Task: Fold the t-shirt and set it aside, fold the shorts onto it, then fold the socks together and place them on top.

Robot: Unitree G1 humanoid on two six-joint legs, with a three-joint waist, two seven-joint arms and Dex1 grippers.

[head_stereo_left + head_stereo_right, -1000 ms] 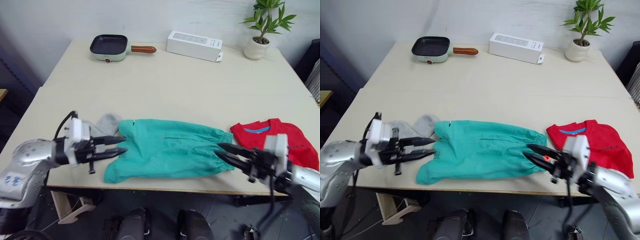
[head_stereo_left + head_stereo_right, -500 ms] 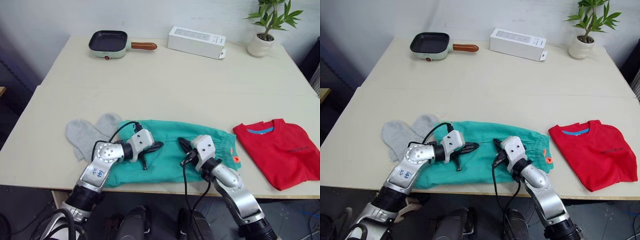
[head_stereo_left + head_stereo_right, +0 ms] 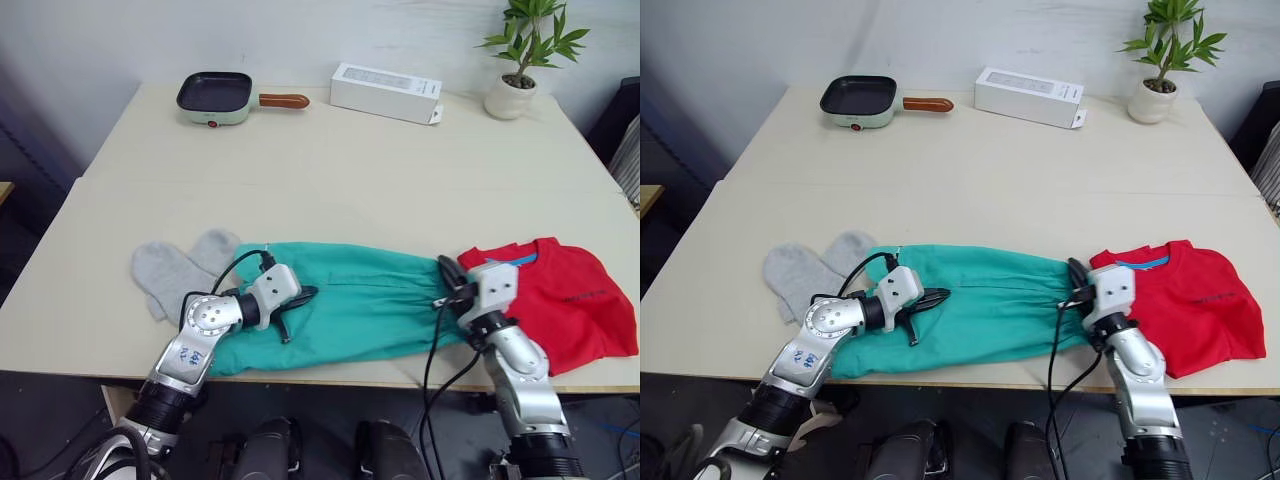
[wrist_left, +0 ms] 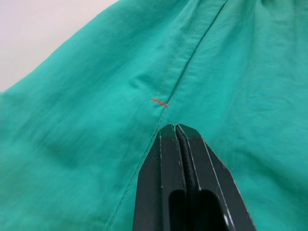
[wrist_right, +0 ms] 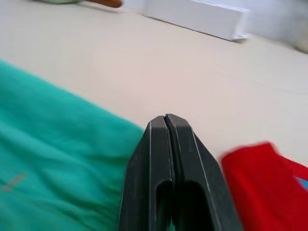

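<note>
The teal shorts (image 3: 360, 310) lie spread out along the table's front edge. My left gripper (image 3: 308, 293) rests on their left half, shut, with its tips on the cloth near a seam (image 4: 166, 103) and nothing pinched between them. My right gripper (image 3: 444, 266) is also shut and sits at the shorts' gathered right end, just beside the red t-shirt (image 3: 570, 300). That shirt lies folded at the right with its blue collar label showing. Left of the shorts, two grey socks (image 3: 175, 270) lie flat and partly overlap each other.
At the back of the beige table (image 3: 330, 180) are a small green frying pan (image 3: 216, 96), a long white box (image 3: 386, 91) and a potted plant (image 3: 512, 85). The garments lie close to the table's front edge.
My right gripper has swung right, from the middle of the shorts to their waistband end by the t-shirt. The left gripper stays on the shorts' left half.
</note>
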